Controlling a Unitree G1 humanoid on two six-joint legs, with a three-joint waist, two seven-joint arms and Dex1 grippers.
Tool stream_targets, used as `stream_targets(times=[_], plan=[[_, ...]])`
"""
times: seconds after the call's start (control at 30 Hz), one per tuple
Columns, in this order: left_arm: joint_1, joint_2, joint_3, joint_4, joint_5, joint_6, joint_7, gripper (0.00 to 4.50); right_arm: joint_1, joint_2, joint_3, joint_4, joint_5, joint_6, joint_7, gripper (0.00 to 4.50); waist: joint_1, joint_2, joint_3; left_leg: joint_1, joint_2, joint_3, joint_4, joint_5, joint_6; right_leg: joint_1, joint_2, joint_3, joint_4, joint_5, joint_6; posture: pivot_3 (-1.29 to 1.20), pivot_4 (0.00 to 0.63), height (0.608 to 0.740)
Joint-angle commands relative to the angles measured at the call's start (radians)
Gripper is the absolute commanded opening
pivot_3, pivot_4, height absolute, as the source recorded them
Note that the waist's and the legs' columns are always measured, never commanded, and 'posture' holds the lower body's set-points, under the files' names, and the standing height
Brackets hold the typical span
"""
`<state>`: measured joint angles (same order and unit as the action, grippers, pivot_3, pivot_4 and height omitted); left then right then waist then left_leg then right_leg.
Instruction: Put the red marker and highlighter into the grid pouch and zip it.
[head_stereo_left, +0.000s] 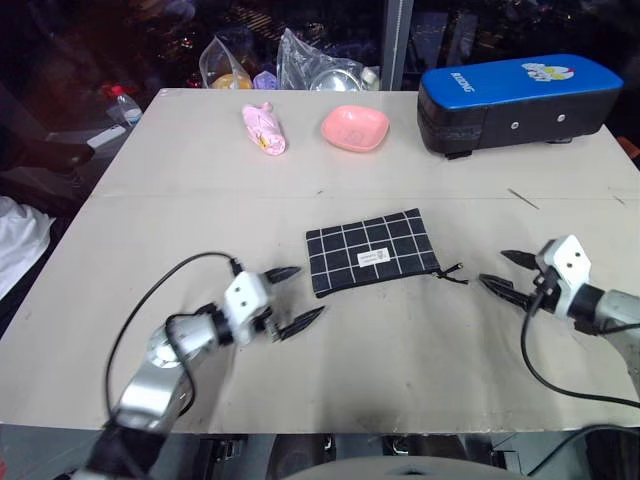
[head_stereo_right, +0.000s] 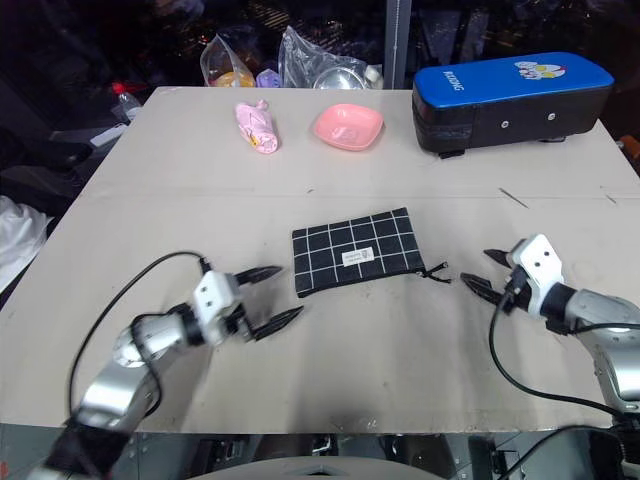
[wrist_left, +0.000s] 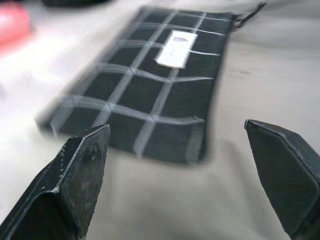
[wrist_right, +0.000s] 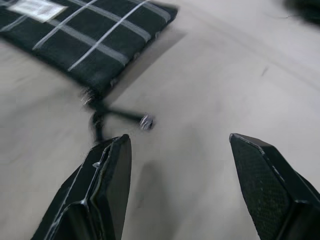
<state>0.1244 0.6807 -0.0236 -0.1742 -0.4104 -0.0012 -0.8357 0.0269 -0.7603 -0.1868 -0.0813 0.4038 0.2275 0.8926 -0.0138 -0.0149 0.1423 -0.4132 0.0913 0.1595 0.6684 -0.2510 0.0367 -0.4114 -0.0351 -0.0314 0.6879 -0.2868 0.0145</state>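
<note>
The grid pouch (head_stereo_left: 373, 251) lies flat near the middle of the desk (head_stereo_left: 180, 170), its white label facing up and its mouth drawn closed — the black zipper pull (head_stereo_left: 452, 274) trails off the pouch's right end onto the bare surface. Neither the red marker nor the highlighter can be seen on the desk.

The left end effector (head_stereo_left: 290, 298) hovers low over the desk just off the pouch's left end, its two black fingers spread well apart and gripping nothing; its wrist view looks along those fingers at the pouch's short edge. The right end effector (head_stereo_left: 507, 273) sits off the pouch's right end, near the zipper pull but not touching it, fingers likewise apart and empty.

Along the far edge of the desk, well away from the pouch, stand a big black case with a blue top (head_stereo_left: 517, 102) toward the far right corner, a pink dish (head_stereo_left: 355, 128) about mid-edge, and a small pink wrapped item (head_stereo_left: 264, 129) to the dish's left. Clear plastic bags (head_stereo_left: 300, 62) lie just beyond that edge.
</note>
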Motion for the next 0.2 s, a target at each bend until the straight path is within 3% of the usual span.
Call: stream_targets(times=[0.03, 0.2], plan=[[0.058, -0.006, 0.073, -0.123, -0.061, 0.135, 0.073, 4.41, 0.003, -0.005, -0.066, 0.091, 0.042, -0.124, 0.127, 3.13, 0.003, 0.000, 0.000, 0.000, 0.000, 0.000, 0.000, 0.000, 0.000, 0.000, 0.000, 0.000, 0.000, 0.000, 0.000, 0.00, 0.150, 0.740], [0.092, -0.031, 0.087, -0.175, -0.033, 0.180, 0.112, 4.41, -0.009, 0.026, -0.104, 0.224, 0.092, -0.226, 0.245, 3.13, 0.004, 0.000, 0.000, 0.000, -0.001, -0.001, 0.001, -0.001, 0.002, 0.001, 0.000, 0.000, 0.000, 0.000, 0.000, 0.00, 0.150, 0.740]])
